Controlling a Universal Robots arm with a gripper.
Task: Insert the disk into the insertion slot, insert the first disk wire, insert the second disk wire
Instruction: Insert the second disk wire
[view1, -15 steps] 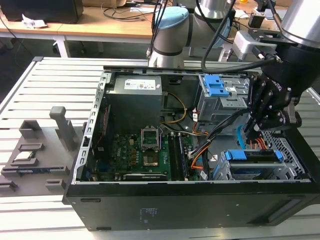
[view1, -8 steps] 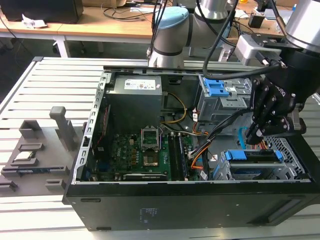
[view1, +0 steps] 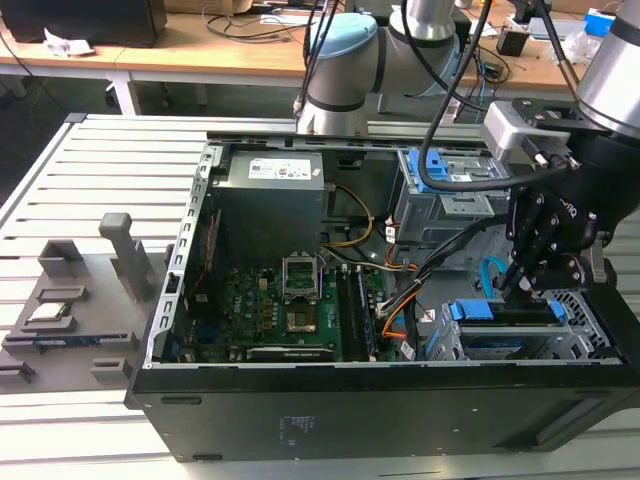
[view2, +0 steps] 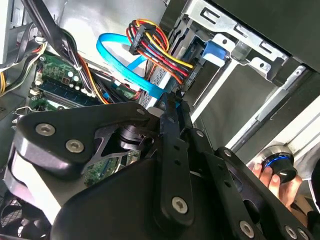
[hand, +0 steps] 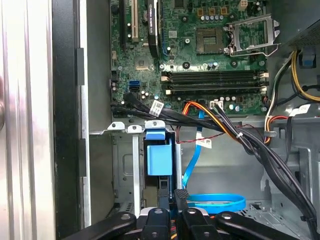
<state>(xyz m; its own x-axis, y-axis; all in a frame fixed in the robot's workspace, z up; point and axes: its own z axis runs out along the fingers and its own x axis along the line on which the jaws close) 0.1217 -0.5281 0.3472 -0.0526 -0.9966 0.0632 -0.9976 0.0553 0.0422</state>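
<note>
The disk sits in its bright blue frame inside the insertion slot, the low perforated silver cage at the exterior view's right. My gripper hangs right behind the disk's rear edge. In both wrist views its fingers stand almost together. My gripper meets the end of a flat blue wire there, and the black plug of a red, yellow and black wire bundle lies clear of the fingers. The flat blue wire loops past and runs under the fingers. My gripper hides that wire's end.
A taller grey cage with a blue latch stands behind the slot. The motherboard and a thick black cable bundle lie close by. A hand rests by a blue-ringed knob. A grey fixture sits outside the case.
</note>
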